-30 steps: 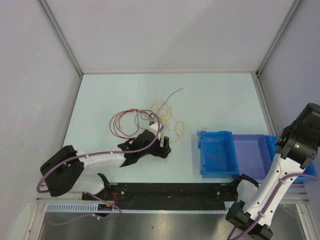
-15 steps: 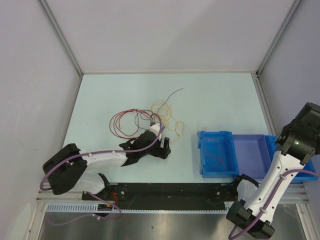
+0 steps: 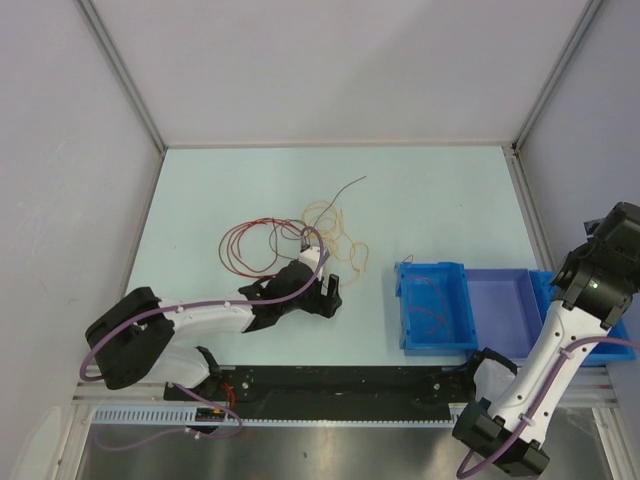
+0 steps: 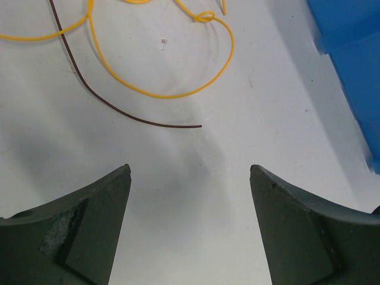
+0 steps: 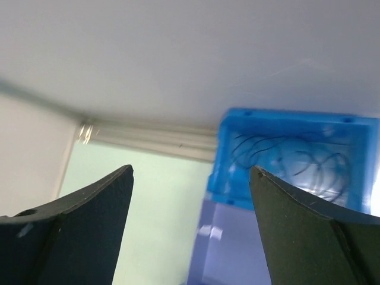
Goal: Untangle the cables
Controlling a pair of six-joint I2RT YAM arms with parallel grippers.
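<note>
The cables (image 3: 300,238) lie tangled at the table's middle: red loops (image 3: 243,245) on the left, orange-yellow loops (image 3: 338,235) on the right, and one dark strand (image 3: 350,185) trailing back. My left gripper (image 3: 328,290) rests open just in front of them, its jaws wide over bare table. In the left wrist view a yellow cable (image 4: 178,95) and a dark brown cable end (image 4: 136,120) lie ahead of the left gripper (image 4: 190,172). My right gripper (image 5: 190,172) hangs open and empty above the bins. Thin dark cables (image 5: 309,160) lie in a blue bin (image 5: 285,116).
Three bins stand in a row at the front right: a blue bin (image 3: 403,310) holding thin wires, a lavender bin (image 3: 500,310), and another blue bin (image 3: 615,350) partly under the right arm. Grey walls and metal frame posts close the table in.
The left gripper held still. The right wrist shifted a little over the far-right bin, and a dark finger now shows beside it.
</note>
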